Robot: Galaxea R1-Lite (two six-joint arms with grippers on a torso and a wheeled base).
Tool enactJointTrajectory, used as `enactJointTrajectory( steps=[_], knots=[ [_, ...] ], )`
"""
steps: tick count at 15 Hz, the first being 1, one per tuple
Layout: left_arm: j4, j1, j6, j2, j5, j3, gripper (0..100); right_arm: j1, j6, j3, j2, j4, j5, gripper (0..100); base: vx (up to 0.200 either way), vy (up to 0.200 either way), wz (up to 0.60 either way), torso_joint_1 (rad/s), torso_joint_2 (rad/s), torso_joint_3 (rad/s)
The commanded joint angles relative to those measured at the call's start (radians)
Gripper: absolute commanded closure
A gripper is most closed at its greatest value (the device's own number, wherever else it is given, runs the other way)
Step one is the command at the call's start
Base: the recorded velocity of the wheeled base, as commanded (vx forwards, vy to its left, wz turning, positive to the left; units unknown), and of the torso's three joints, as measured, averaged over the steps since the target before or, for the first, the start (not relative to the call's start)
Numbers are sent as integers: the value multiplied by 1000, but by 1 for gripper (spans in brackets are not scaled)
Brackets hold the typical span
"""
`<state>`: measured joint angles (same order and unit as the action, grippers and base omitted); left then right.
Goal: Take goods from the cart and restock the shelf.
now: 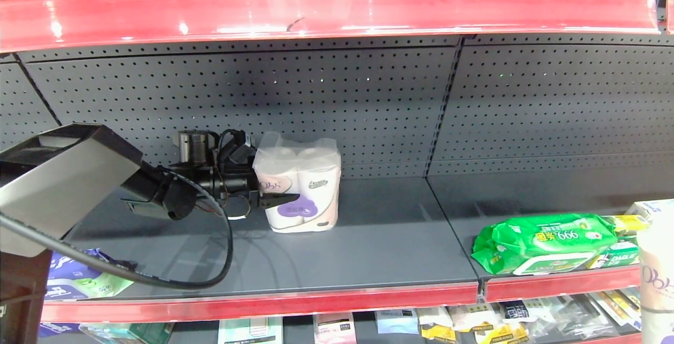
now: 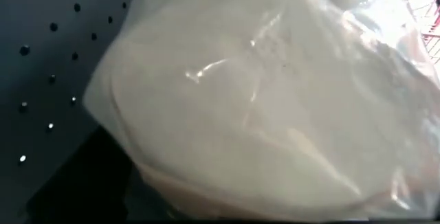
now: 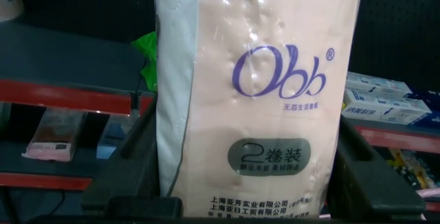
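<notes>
On shelf [image 1: 379,238], L fingers [image 1: 276,200] open around purple-print pack [image 1: 300,186]

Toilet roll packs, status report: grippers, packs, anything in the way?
Left gripper open around white plastic-wrapped roll pack, standing on grey shelf. Right gripper shut on cream plastic-wrapped roll pack, in front of shelf. Green wipes pack lies rightward on shelf.
</notes>
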<state>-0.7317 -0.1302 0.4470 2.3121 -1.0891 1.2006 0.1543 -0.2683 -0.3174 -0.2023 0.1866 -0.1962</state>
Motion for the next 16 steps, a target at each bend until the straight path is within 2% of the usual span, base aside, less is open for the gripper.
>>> enactJointTrajectory(
  steps=[1, 4, 9, 10, 13, 16],
  knots=[
    [2, -11, -1, 0, 2, 0, 0, -1, 0, 0, 0, -1, 0, 100, 0, 0, 0, 0, 0, 0],
    [0, -19, -18, 0, 2, 2, 0, 1, 0, 0, -2, -1, -2, 100, 0, 0, 0, 0, 0, 0],
    [-2, -19, -13, 4, 3, -1, 0, 1, 0, 0, -2, 1, 0, 100, 0, 0, 0, 0, 0, 0],
    [-5, -19, -19, 4, 3, -3, 100, 1, 0, 0, -2, 1, 0, 100, 0, 0, 0, 0, 0, 0],
    [-8, -19, -10, 1, 3, -24, 100, 1, 1, 0, -2, 1, 0, 100, 0, 0, 0, 0, 0, 0],
    [-54, -12, -18, -19, -3, -90, 100, 1, 1, 0, -2, 1, 0, 100, 0, 0, 0, 0, 0, 0]
  ],
)
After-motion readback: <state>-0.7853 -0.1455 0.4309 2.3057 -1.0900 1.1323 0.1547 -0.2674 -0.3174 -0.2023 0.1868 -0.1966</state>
